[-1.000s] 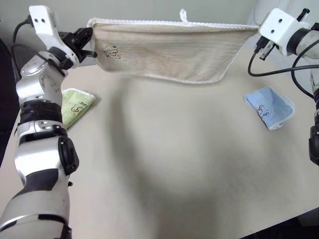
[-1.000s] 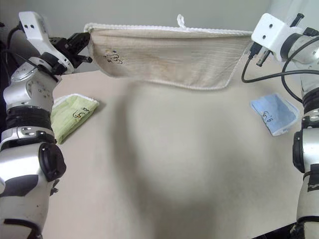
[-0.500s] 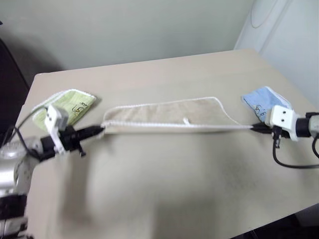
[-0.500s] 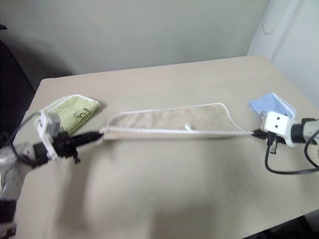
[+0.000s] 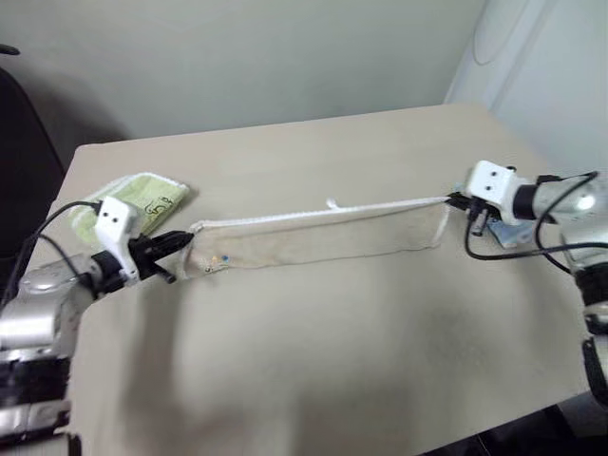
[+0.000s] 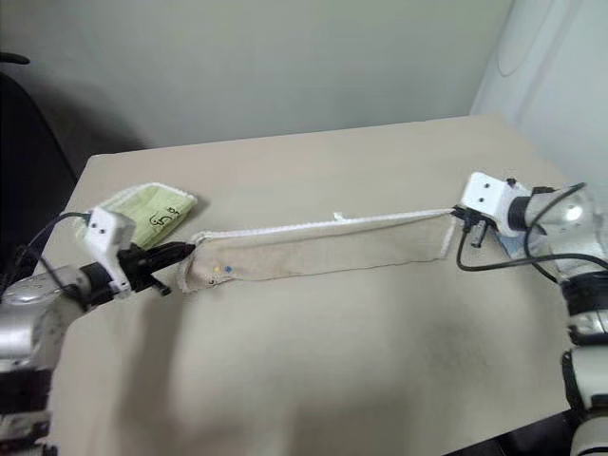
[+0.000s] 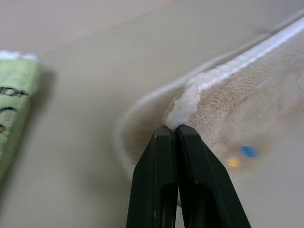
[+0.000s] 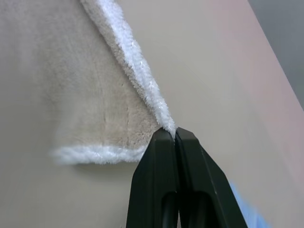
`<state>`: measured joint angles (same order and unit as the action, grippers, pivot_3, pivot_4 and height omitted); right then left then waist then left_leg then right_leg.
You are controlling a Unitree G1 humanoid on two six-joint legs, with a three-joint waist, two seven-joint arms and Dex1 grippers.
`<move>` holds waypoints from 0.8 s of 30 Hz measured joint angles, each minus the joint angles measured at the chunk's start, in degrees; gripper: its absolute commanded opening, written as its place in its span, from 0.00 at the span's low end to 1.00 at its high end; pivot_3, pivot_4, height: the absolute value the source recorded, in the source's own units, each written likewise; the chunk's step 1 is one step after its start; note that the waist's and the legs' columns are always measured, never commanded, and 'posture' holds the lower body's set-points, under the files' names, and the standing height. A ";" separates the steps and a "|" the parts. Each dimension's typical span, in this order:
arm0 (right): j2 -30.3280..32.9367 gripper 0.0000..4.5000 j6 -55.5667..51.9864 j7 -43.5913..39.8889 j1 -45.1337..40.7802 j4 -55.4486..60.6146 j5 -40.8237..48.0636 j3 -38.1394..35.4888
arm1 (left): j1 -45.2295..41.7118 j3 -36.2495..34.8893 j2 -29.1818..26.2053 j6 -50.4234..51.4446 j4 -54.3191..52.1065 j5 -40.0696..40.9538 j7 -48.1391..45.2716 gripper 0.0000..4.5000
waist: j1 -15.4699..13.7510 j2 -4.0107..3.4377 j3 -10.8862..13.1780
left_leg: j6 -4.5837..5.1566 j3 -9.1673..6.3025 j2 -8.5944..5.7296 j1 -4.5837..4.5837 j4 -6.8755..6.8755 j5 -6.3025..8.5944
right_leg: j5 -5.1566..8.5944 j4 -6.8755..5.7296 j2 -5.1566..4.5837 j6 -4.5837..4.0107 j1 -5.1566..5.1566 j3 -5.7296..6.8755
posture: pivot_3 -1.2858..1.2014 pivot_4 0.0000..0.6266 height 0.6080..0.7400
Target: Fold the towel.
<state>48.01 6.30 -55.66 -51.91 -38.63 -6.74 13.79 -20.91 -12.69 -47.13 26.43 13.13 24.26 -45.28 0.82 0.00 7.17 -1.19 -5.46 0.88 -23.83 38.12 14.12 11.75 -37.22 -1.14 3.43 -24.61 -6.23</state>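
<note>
The beige towel stretches in a long doubled band low over the table, its white-stitched edge on top and a small white loop at mid-length. My left gripper is shut on the towel's left corner, beside a small coloured logo. On the right, my right gripper is shut on the opposite corner. The band's lower edge looks to rest on the tabletop.
A green folded towel lies at the table's far left, just behind my left gripper. A light blue folded towel sits mostly hidden behind my right wrist. A dark chair stands off the table's left side.
Both grippers have come down from high above the table to just over it, carrying the towel. The towel hung free in the air before and now reaches the tabletop. The view has tilted too.
</note>
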 measured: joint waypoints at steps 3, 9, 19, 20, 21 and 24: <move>-4.94 0.00 2.29 7.96 -7.11 -12.02 -5.47 3.40 | -9.15 3.34 3.70 -1.62 10.01 -3.35 3.58 0.01 | 0.02 -0.01 0.00 | -0.27 -0.01 0.00 -0.63 0.03 -0.15 | -0.07 0.05 -0.02 0.06 -0.62 0.02 | 0.52 0.24 1.00; -4.92 0.05 6.23 14.54 -10.51 -23.97 -11.62 5.67 | -13.36 8.17 2.80 -6.56 20.49 -11.03 5.82 0.33 | 0.12 -0.01 0.00 | -0.68 -0.04 0.00 -0.88 -0.22 -0.29 | -0.06 0.37 -0.04 0.05 -0.85 -0.01 | 0.52 0.24 1.00; -1.99 0.59 15.79 24.29 -5.68 -24.45 -16.18 5.19 | -9.61 6.49 2.73 -10.42 18.55 -13.61 3.20 0.57 | 0.28 -0.06 0.01 | -0.07 -0.01 0.01 -0.65 -0.06 0.07 | -0.11 0.10 -0.04 0.00 -0.76 -0.03 | 0.52 0.24 1.00; -1.94 0.59 16.09 24.52 -5.18 -24.16 -16.13 5.09 | -9.37 6.33 2.76 -10.42 18.35 -13.52 3.19 0.57 | 0.30 -0.06 0.01 | -0.07 0.00 0.01 -0.61 -0.06 0.07 | -0.12 0.10 -0.04 -0.01 -0.74 -0.03 | 0.52 0.24 1.00; -1.95 0.59 16.37 24.78 -4.82 -24.00 -16.13 5.04 | -9.30 6.17 2.95 -10.41 18.27 -13.45 3.17 0.57 | 0.30 -0.06 0.01 | -0.07 0.01 0.02 -0.58 -0.06 0.07 | -0.14 0.10 -0.05 -0.01 -0.74 -0.03 | 0.52 0.24 1.00; -2.34 0.59 17.23 24.83 -4.57 -23.53 -16.12 5.01 | -9.77 5.88 4.54 -10.40 18.09 -13.05 3.12 0.57 | 0.17 -0.06 0.01 | -0.07 0.02 0.02 -0.58 -0.06 0.07 | -0.21 0.09 -0.06 -0.03 -0.74 -0.01 | 0.52 0.24 1.00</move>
<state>45.67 23.52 -30.82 -56.47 -62.16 -22.86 18.80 -30.68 -6.81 -42.59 16.03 31.22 11.21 -42.16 0.99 -0.06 7.18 -1.26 -5.43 0.90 -24.41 38.07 14.19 11.54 -37.13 -1.20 3.40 -25.34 -6.25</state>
